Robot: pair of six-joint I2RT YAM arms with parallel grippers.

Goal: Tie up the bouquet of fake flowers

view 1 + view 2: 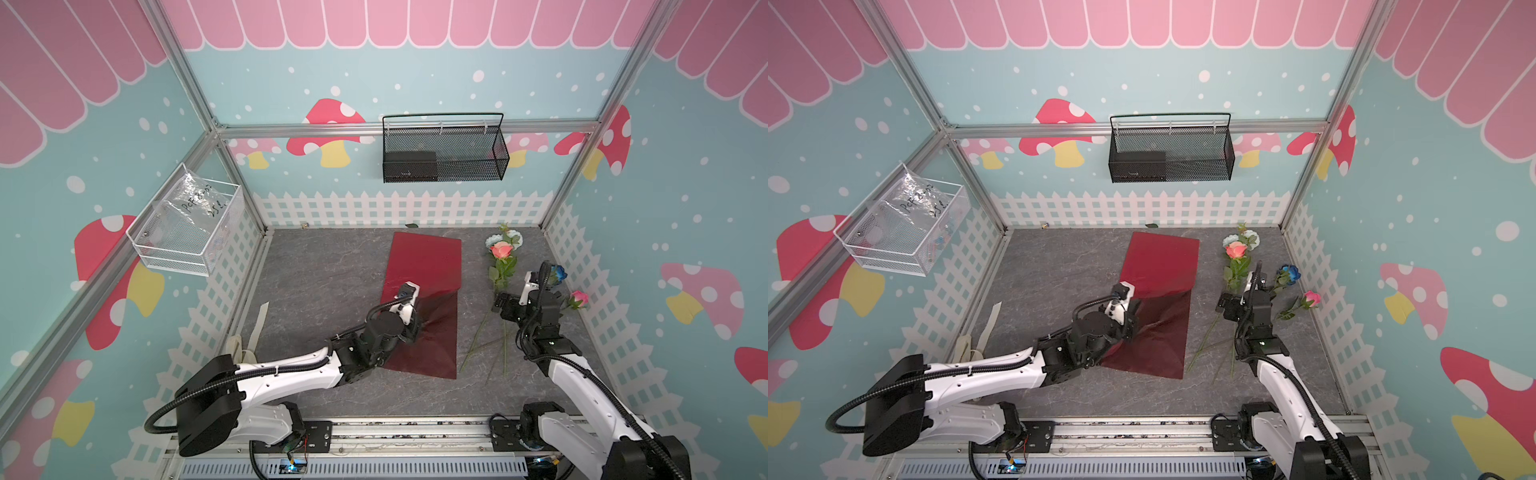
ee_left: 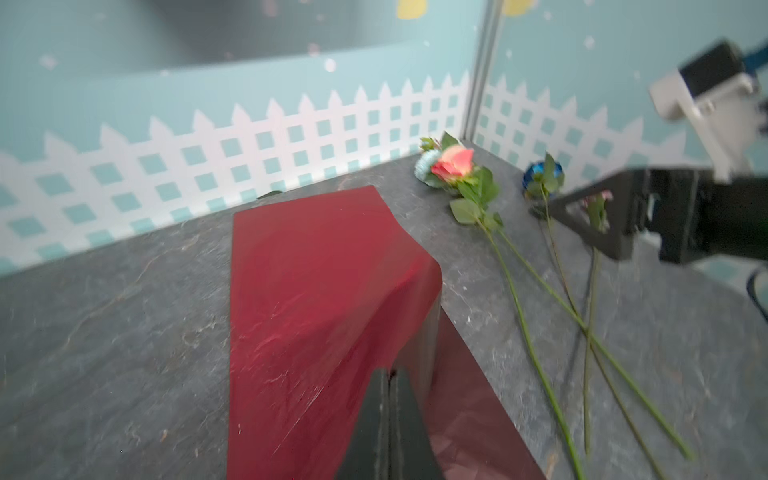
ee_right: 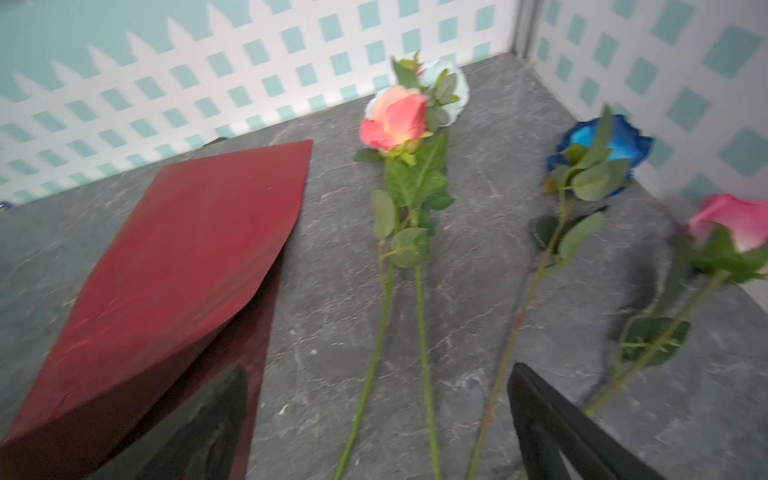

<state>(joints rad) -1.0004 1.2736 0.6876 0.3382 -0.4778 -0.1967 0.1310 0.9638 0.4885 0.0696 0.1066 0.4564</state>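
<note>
Two arms work over a grey stone-look table (image 1: 316,282), the bouquet not yet gathered. Nearest, the left gripper (image 2: 390,374) has its jaws pressed together on an edge of the shiny red wrapping paper (image 1: 428,266), holding that part raised in a fold while the far end lies flat. Beside it, the right gripper (image 3: 376,374) hangs spread wide above the crossed green stems, touching none. Beyond, the flowers lie loose beside the paper, not on it: pink rose (image 1: 579,297) and deep blue rose (image 1: 559,272) near the right wall, salmon-orange rose (image 1: 502,250) and pale blue-white cluster (image 1: 496,239) farthest back. A cream ribbon (image 1: 259,324) lies by the left wall. The step appears to be laying out the wrapper; next, the open claw likely must move to the paper's right edge while the left gripper pulls the sheet open to the left.
</note>
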